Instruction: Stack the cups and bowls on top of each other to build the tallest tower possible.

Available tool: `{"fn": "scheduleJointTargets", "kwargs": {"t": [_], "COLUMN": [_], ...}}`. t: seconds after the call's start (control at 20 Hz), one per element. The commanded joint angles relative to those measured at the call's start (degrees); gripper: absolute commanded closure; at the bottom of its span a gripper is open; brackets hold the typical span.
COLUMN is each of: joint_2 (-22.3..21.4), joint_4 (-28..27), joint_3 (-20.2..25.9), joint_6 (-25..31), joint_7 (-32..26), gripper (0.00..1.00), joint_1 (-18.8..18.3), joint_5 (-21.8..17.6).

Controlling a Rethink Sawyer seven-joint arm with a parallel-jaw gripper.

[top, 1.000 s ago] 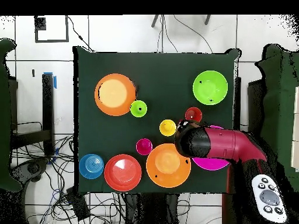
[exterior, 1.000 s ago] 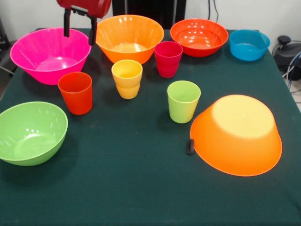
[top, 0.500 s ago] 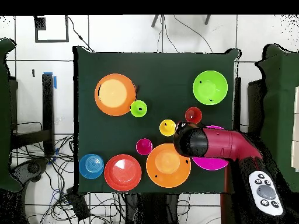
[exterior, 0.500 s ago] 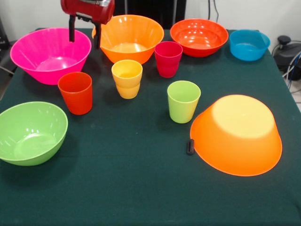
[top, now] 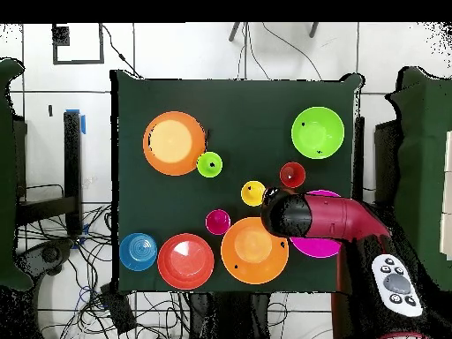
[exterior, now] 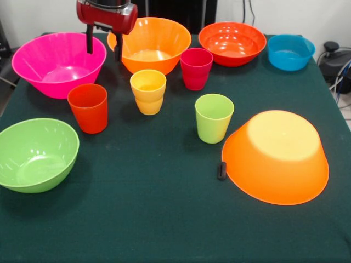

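Six bowls (exterior: 58, 63) line the far and side edges of the table (exterior: 137, 219), four cups (exterior: 148, 91) clustered mid-table, near side wide open. Gripper (exterior: 103, 46) hangs jaws apart between the pink and upright orange bowl (exterior: 149, 43), holding nothing.

The desk (exterior: 164, 219) is covered in dark green cloth, matt and faintly textured. The pink bowl (exterior: 57, 63), upright orange bowl (exterior: 149, 44), red-orange bowl (exterior: 232, 43) and blue bowl (exterior: 290, 52) look like glossy smooth plastic, catching highlights. The overturned orange bowl (exterior: 276, 156) has a softer sheen. The orange-red cup (exterior: 88, 108) and lime green cup (exterior: 214, 118) are smooth plastic. The arm's red shell (exterior: 107, 13) is shiny, and the claw (exterior: 103, 46) has matt black fingers.
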Motion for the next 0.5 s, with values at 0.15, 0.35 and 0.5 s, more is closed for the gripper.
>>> {"fn": "scheduleJointTargets", "kwargs": {"t": [0.15, 0.35, 0.5], "joint_2": [2.36, 2.43, 2.61], "joint_4": [-1.78, -1.87, -2.10], "joint_3": [2.17, 2.30, 2.53], "joint_6": [-3.37, -3.49, -3.56], "joint_7": [4.48, 4.24, 3.86], "gripper": [0.00, 0.00, 0.00], "joint_1": [0.82, 0.70, 0.47], "joint_5": [0.56, 0.49, 0.37]}}
